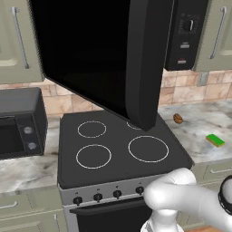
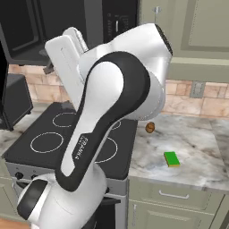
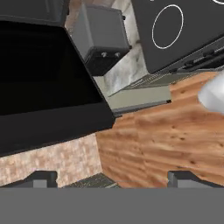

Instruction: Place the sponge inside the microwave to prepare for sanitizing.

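Note:
The green sponge [image 1: 215,140] [image 2: 171,159] lies flat on the marble counter right of the stove, far from my hand. The black microwave [image 1: 186,31] [image 2: 67,22] hangs above the stove with its wide dark door [image 1: 90,54] [image 3: 43,87] swung open toward me. My arm [image 2: 103,112] reaches up to the left, with the hand close to the microwave's front. My gripper [image 3: 113,180] is open, its two fingertips [image 3: 41,178] far apart with nothing between them, looking down past the door's edge at the floor.
A small brown roundish object [image 1: 178,118] [image 2: 150,127] sits on the counter behind the sponge. A black toaster oven [image 1: 18,122] [image 3: 103,37] stands left of the stove [image 1: 118,145] [image 2: 62,138]. The open door overhangs the burners. Wooden floor [image 3: 166,140] lies below.

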Controlling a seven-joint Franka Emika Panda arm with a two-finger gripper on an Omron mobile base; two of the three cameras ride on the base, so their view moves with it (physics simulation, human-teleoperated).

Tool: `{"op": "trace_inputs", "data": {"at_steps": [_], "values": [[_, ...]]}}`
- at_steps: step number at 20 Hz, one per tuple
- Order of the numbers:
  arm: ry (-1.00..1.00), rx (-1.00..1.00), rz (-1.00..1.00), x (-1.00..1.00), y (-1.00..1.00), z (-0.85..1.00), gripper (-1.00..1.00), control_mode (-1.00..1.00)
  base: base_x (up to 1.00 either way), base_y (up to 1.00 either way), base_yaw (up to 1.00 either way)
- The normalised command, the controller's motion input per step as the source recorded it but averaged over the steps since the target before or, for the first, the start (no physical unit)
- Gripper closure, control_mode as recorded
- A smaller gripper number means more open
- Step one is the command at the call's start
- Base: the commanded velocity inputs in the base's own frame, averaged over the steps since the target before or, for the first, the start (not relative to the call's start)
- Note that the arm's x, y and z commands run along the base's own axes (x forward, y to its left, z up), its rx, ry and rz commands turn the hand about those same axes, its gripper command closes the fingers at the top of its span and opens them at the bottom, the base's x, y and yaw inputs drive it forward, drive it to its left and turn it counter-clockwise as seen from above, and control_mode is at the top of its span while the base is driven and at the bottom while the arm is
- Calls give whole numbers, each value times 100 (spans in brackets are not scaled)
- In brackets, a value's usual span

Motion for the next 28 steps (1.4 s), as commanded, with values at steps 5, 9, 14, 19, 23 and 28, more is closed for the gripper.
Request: {"op": "trace_inputs", "data": {"at_steps": [5,9,14,19,23,28], "values": [[0,11,21,99,9,-61,-100,-100,0,0,0],[0,0,2,65,45,-26,-100,-100,0,0,0],[-1,5,-3,44,18,-2,-100,-100,0,0,0],[0,16,0,8,19,4,-100,-100,0,0,0],[0,11,-2,5,40,0,-100,-100,0,0,0],[4,12,0,0,54,3,-100,-100,0,0,0]]}}
